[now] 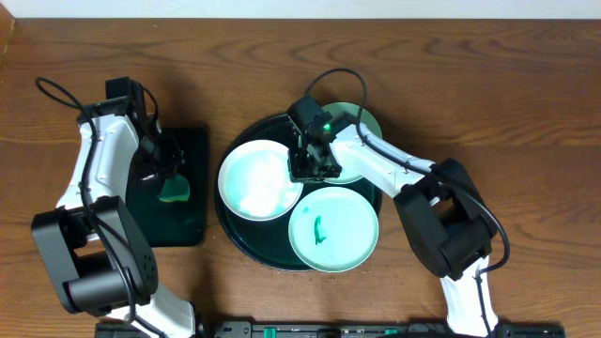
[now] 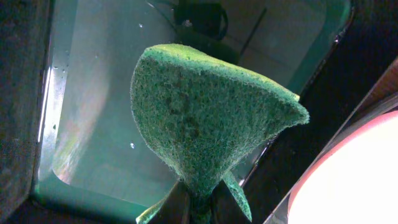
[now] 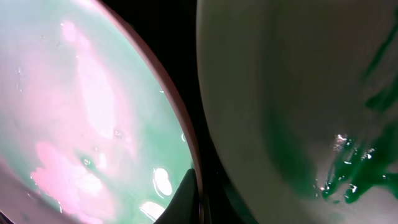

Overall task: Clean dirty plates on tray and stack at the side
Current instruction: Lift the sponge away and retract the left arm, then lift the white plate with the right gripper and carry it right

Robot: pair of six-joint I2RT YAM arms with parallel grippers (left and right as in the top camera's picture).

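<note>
Three plates lie on the round black tray (image 1: 246,242). The white plate (image 1: 254,183) is at the left. A pale turquoise plate (image 1: 338,230) with a green smear is at the front. Another turquoise plate (image 1: 371,127) at the back is partly hidden by my right arm. My right gripper (image 1: 310,167) is shut on the white plate's right rim; in the right wrist view (image 3: 198,199) a finger lies inside the white plate (image 3: 81,93), beside a smeared plate (image 3: 280,93). My left gripper (image 1: 167,167) is shut on a green sponge (image 2: 205,118) above the rectangular tray.
The smaller rectangular black tray (image 1: 192,225) lies left of the round tray, its wet floor (image 2: 93,93) showing under the sponge (image 1: 174,192). The white plate's edge (image 2: 348,174) shows at the right of the left wrist view. Wooden tabletop (image 1: 526,113) surrounds both trays.
</note>
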